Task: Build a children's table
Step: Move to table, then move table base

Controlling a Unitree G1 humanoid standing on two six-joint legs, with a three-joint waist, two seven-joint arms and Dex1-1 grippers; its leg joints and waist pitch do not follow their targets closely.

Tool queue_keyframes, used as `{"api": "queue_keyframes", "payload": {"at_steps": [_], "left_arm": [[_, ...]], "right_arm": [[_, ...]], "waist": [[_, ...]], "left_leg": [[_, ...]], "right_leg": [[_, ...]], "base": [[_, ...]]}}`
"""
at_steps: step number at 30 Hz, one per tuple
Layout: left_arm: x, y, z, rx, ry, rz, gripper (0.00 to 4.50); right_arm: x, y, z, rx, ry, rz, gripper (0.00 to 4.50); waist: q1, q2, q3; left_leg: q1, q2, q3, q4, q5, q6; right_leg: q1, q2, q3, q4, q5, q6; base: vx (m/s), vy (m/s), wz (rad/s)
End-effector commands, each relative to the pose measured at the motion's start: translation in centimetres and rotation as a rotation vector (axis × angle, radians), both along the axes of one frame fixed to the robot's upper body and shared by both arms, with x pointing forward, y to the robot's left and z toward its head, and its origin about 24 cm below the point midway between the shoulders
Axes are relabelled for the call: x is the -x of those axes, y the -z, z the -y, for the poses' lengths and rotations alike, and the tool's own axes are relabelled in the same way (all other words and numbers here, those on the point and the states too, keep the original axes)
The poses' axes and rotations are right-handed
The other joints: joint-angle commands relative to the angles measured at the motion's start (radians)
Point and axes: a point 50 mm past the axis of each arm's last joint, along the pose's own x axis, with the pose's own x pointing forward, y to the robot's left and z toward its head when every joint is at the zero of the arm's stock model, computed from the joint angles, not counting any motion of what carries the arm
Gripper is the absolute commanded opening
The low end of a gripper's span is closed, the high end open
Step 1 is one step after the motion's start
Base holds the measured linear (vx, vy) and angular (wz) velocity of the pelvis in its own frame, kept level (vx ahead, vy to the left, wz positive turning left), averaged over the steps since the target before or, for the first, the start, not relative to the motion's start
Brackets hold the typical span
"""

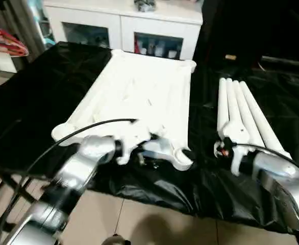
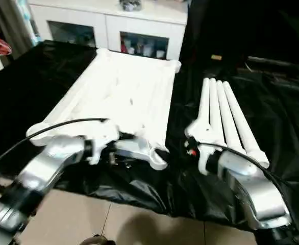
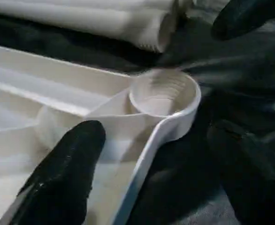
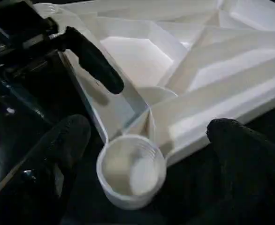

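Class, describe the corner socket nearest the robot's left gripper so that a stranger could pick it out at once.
Start at the black-covered table and find the white table top lying underside up. Follow its near edge to the corner beside the tube legs: there sits the corner socket, a round open cup with ridges inside. Of the four, it alone has the left gripper with its fingers either side.

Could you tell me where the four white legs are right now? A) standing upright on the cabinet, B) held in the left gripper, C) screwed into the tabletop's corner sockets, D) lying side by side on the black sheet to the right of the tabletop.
D: the legs lie side by side on the black sheet beside the upturned tabletop, whose near corner socket is empty.
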Motion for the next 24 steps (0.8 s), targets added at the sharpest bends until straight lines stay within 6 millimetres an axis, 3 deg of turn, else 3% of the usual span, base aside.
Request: {"api": "queue_keyframes", "payload": {"at_steps": [1, 3, 5, 8, 10, 11, 13, 14, 19, 23, 24], "left_arm": [[-0.4, 0.3, -0.4, -0.072, 0.022, -0.002, 3.65], [-1.1, 0.3, -0.9, -0.111, 0.034, -0.009, 3.51], [-1.3, 0.2, -1.0, -0.112, 0.038, -0.021, 3.28], [-1.6, 0.1, -1.1, -0.107, 0.055, -0.042, 3.22], [-2.3, -0.2, -1.0, -0.096, 0.053, -0.046, 2.85], [-2.4, -0.2, -1.0, -0.097, 0.053, -0.045, 2.85], [-2.7, -0.2, -1.0, -0.118, 0.073, -0.051, 2.75], [-2.8, -0.1, -1.0, -0.131, 0.08, -0.053, 2.5], [-3.2, -0.1, -0.5, -0.151, 0.097, -0.063, 2.12], [-3.3, 0.3, -0.6, -0.196, 0.117, -0.067, 1.97], [-3.3, 0.4, -0.6, -0.209, 0.121, -0.069, 1.75]], "right_arm": [[0.4, -0.4, 0.3, 0.009, -0.016, 0.007, 4.5], [0.8, -0.6, 0.5, 0.005, -0.025, 0.0, 4.5], [1.0, -0.5, 0.6, 0.01, -0.031, -0.006, 4.5], [1.4, -0.4, 0.6, 0.013, -0.044, -0.024, 4.5], [1.7, -0.3, 0.5, 0.014, -0.056, -0.035, 4.5], [1.7, -0.3, 0.5, 0.014, -0.057, -0.035, 4.5], [1.8, -0.4, 0.5, 0.012, -0.06, -0.04, 4.5], [1.8, -0.4, 0.5, 0.012, -0.062, -0.043, 4.5], [2.0, -0.3, 0.5, 0.017, -0.077, -0.072, 4.5], [2.1, -0.2, 0.5, 0.031, -0.089, -0.079, 4.5], [2.1, -0.2, 0.5, 0.03, -0.091, -0.079, 4.5]], "waist": [[0.002, 0.004, -0.068], [0.005, 0.007, -0.065], [0.001, 0.011, -0.061], [0.006, 0.014, -0.061], [0.007, 0.019, -0.06], [0.008, 0.017, -0.061], [0.009, 0.023, -0.061], [0.008, 0.021, -0.064], [0.008, 0.022, -0.067], [0.01, 0.021, -0.065], [0.01, 0.022, -0.064]], "left_leg": [[0.026, 0.142, -0.066, -0.092, -0.195, 0.006], [0.027, 0.144, -0.066, -0.089, -0.226, 0.014], [0.027, 0.149, -0.07, -0.093, -0.261, 0.003], [0.034, 0.151, -0.067, -0.092, -0.285, -0.015], [0.036, 0.152, -0.066, -0.092, -0.295, -0.021], [0.036, 0.153, -0.066, -0.093, -0.289, -0.023], [0.033, 0.153, -0.067, -0.094, -0.275, -0.019], [0.034, 0.152, -0.066, -0.094, -0.262, -0.014], [0.03, 0.153, -0.063, -0.089, -0.226, 0.007], [0.031, 0.154, -0.063, -0.09, -0.239, 0.014], [0.032, 0.155, -0.064, -0.09, -0.242, 0.012]], "right_leg": [[0.038, -0.152, 0.085, -0.054, 0.04, -0.243], [0.041, -0.158, 0.087, -0.064, -0.033, -0.237], [0.04, -0.155, 0.085, -0.07, -0.127, -0.236], [0.034, -0.155, 0.088, -0.076, -0.193, -0.231], [0.032, -0.155, 0.088, -0.078, -0.202, -0.231], [0.033, -0.156, 0.088, -0.075, -0.192, -0.233], [0.032, -0.153, 0.087, -0.073, -0.158, -0.238], [0.034, -0.152, 0.087, -0.07, -0.129, -0.241], [0.04, -0.158, 0.086, -0.063, -0.06, -0.262], [0.039, -0.156, 0.086, -0.068, -0.091, -0.256], [0.039, -0.157, 0.086, -0.068, -0.097, -0.256]], "base": [[0.0, 0.0, 0.0], [0.0, 0.0, 0.0], [0.0, 0.0, 0.0], [0.0, 0.0, 0.0], [0.0, 0.0, 0.0], [0.0, 0.0, 0.0], [0.0, 0.0, 0.0], [0.0, 0.0, 0.0], [0.0, 0.0, 0.0], [0.0, 0.0, 0.0], [0.0, 0.0, 0.0]]}}
